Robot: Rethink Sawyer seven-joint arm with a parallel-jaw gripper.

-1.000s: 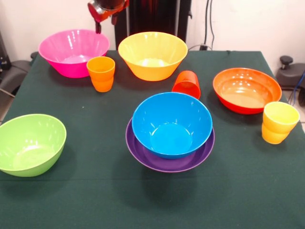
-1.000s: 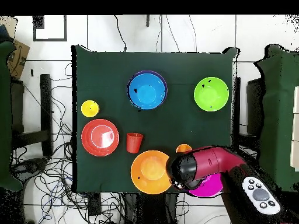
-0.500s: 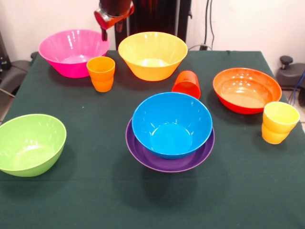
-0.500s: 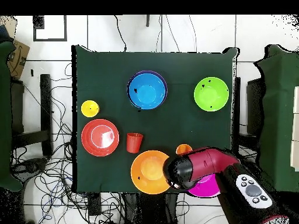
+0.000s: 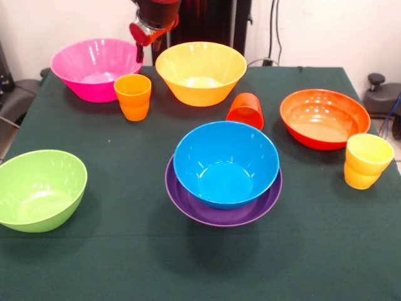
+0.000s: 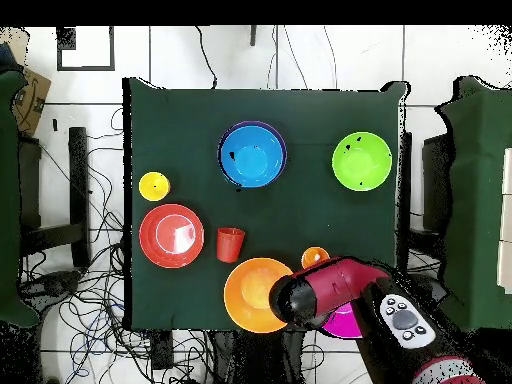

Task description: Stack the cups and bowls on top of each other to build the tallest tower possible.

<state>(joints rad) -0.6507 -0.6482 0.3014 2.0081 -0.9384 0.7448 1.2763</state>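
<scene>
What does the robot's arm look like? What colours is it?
The arm is a thick, rounded tube, glossy dark red with a black end. A pale grey oval panel with small dark round buttons sits on it. In the front view the gripper is red-orange with dark tips.

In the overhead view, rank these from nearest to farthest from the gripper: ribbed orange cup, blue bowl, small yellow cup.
The gripper sits under the arm's head, between the yellow and pink bowls.
1. Ribbed orange plastic cup, just above the arm's head.
2. Glossy blue plastic bowl, mid-table, nested in the purple one.
3. Small ribbed yellow cup, left edge.
</scene>
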